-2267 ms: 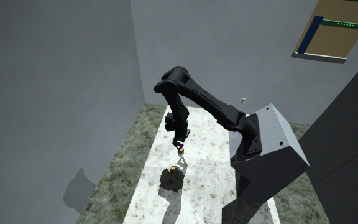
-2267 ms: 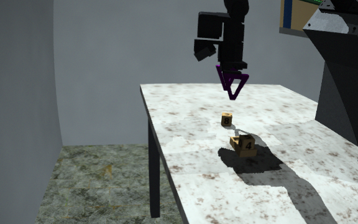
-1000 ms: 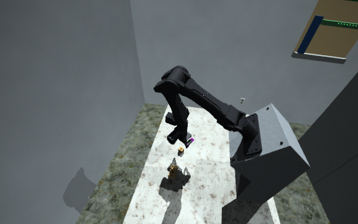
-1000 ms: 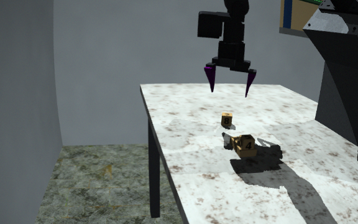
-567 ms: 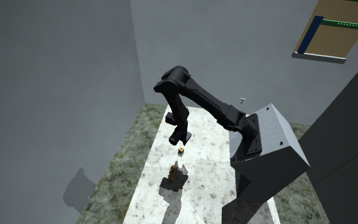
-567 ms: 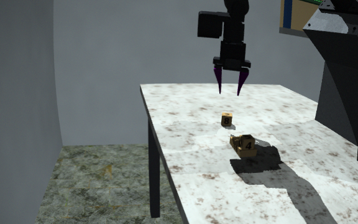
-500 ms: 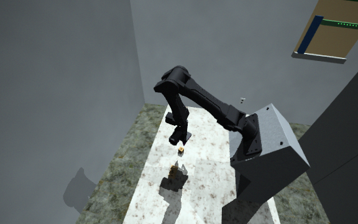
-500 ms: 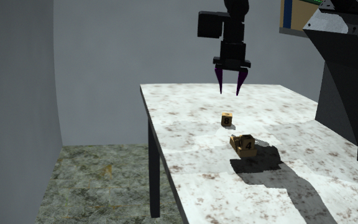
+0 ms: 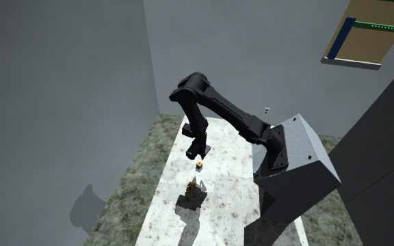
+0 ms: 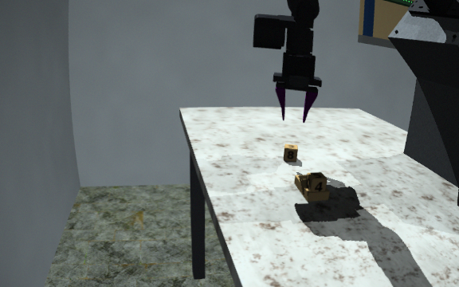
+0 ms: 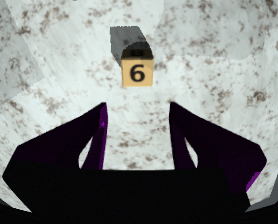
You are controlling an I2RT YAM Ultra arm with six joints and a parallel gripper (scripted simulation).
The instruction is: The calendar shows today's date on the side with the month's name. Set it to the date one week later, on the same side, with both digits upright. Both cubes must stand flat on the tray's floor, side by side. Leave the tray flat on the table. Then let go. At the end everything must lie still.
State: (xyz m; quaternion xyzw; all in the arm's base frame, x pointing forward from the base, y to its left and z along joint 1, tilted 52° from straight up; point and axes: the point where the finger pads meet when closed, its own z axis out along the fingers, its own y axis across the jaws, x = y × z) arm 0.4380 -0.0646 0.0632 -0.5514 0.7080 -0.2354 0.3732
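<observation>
A small wooden cube (image 9: 199,165) (image 10: 290,153) (image 11: 137,74) stands alone on the marble table (image 10: 253,247). It shows an 8 in the exterior view and a 6 on top in the wrist view. Nearer the front stands the wooden tray (image 9: 193,188) (image 10: 300,182), holding a second cube (image 10: 317,183) that shows a 4. My gripper (image 10: 293,119) (image 11: 138,109) (image 9: 200,156) hangs high above the loose cube, pointing down. Its fingers are partly open with nothing between them.
The grey robot pedestal (image 9: 296,164) (image 10: 445,100) stands on the table's right side and my arm casts a dark shadow beside the tray. The table's left edge (image 10: 198,159) drops to a stone floor.
</observation>
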